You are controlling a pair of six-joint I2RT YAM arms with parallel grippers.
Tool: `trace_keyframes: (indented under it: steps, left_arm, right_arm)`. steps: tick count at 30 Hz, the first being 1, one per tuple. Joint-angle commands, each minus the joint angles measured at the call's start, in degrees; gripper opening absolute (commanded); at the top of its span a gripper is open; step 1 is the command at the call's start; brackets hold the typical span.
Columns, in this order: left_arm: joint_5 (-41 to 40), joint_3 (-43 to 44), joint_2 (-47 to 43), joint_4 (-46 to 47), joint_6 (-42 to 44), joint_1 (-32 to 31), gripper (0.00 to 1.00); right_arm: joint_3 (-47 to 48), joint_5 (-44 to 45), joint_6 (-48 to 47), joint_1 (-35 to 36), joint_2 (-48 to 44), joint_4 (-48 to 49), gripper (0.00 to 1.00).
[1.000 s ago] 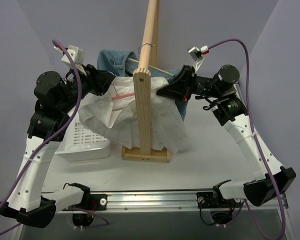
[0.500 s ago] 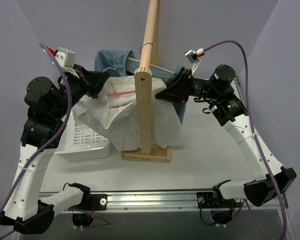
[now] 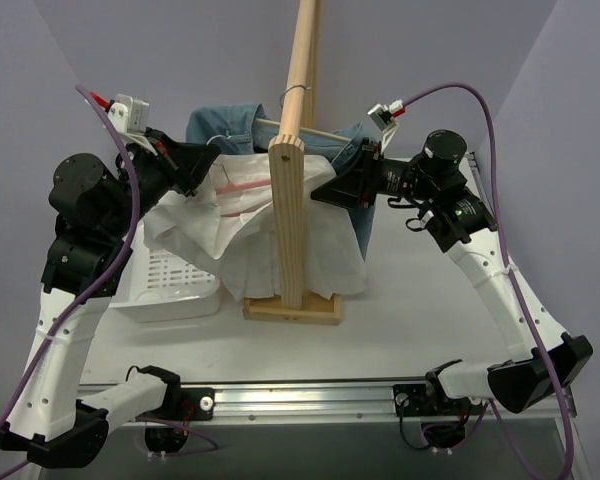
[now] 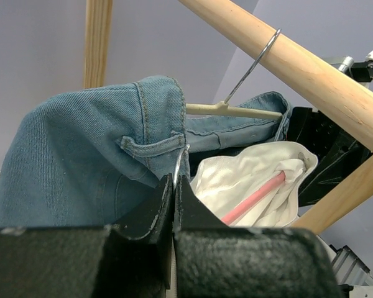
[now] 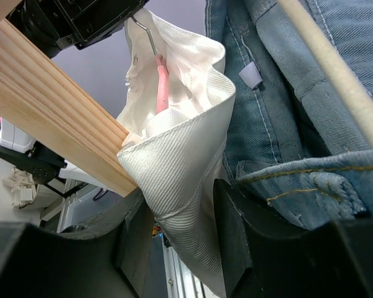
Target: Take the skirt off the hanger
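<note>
Your left hand (image 4: 174, 181) pinched shut on wire hook of hanger (image 4: 255, 197), beside denim garment (image 4: 81, 167). Your right hand (image 5: 180, 202) part open, fold of skirt (image 5: 174, 149) between fingers. Skirt draped on hanger, against wooden rack (image 3: 285, 200), above tabletop (image 3: 410, 300).

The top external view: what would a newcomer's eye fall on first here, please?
The tall wooden rack in the middle, with a white pleated skirt spread to both sides of its post on a pink hanger. The left gripper is shut on the hanger's metal hook, and a fold of skirt lies between the parted fingers of the right gripper. A blue denim garment hangs behind them.
</note>
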Motion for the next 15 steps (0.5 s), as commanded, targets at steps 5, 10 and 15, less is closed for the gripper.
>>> trace_keyframes:
  steps: [5, 10, 15]
  left_arm:
    - [2.3, 1.3, -1.5, 4.6, -2.3, 0.1, 0.02]
    - [2.7, 1.2, -1.2, 4.9, -2.5, 0.1, 0.02]
    - [4.7, 1.1, -0.3, 6.9, -4.3, 0.1, 0.02]
  right_arm:
    - [1.4, -0.7, 0.7, 0.5, -0.9, 4.5, 0.37]
    - [2.4, -3.2, 3.7, 0.5, 0.3, 8.2, 0.30]
    - [3.1, -4.2, 4.9, 1.4, 1.0, 9.7, 0.00]
